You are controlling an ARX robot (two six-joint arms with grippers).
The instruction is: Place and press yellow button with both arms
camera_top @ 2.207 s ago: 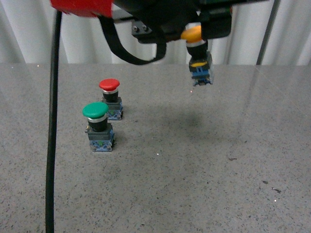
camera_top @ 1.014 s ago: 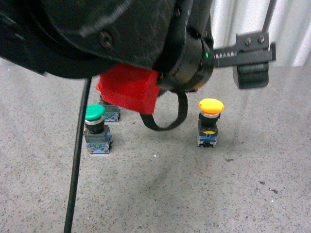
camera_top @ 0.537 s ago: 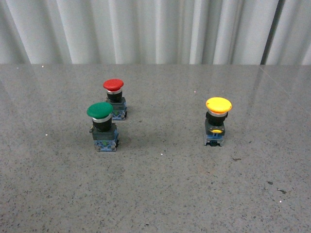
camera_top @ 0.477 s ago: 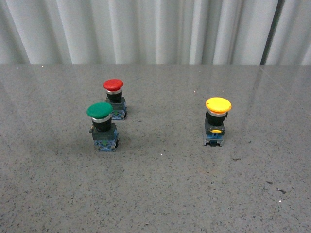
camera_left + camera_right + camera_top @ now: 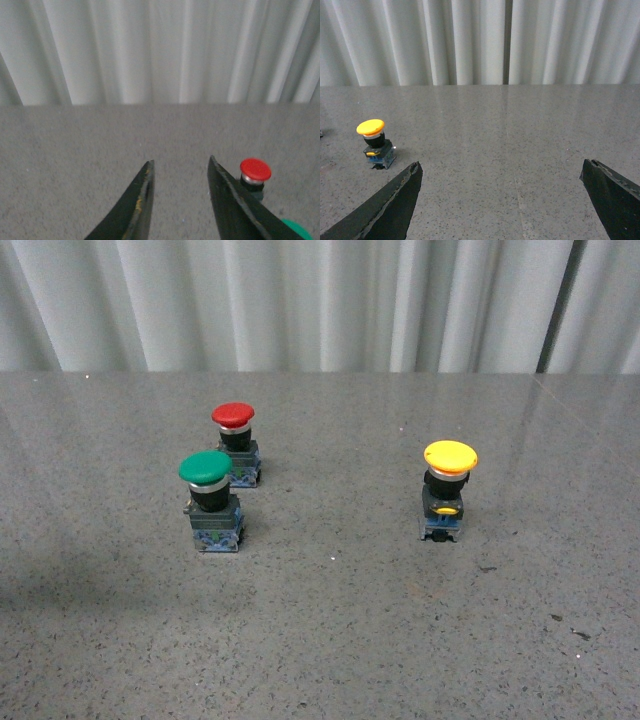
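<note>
Buttons stand in a group of three on the speckled grey desk (image 5: 330, 640) in the front view, with a pale pleated curtain (image 5: 300, 300) hanging behind its far edge. The yellow button (image 5: 446, 492) is upright on the right half of the desk, with its yellow cap on top, a black collar under it and a yellow tab on the block at its foot. It stands alone, well apart from the other two. Over on the left, the green button (image 5: 210, 500) is the nearer one, and the red button (image 5: 236, 443) stands just behind it and a little to the right; both are upright. In the left wrist view, the left jaws are released: two dark tapered fingers (image 5: 142, 200) set a modest gap apart, with only bare desk (image 5: 75, 150) showing between them. The red button (image 5: 255, 171) is past one finger's outer side, and a sliver of the green button's cap (image 5: 295, 231) shows at the picture's edge. The curtain (image 5: 150, 50) fills the far background. In the right wrist view, the right jaws are also released — spread wide, one dark finger (image 5: 395, 205) at each lower corner and open desk (image 5: 520, 140) between them. The yellow button (image 5: 374, 142) stands upright on the desk beyond one finger's tip, outside the gap and touching neither finger, with the curtain (image 5: 470, 40) behind.
</note>
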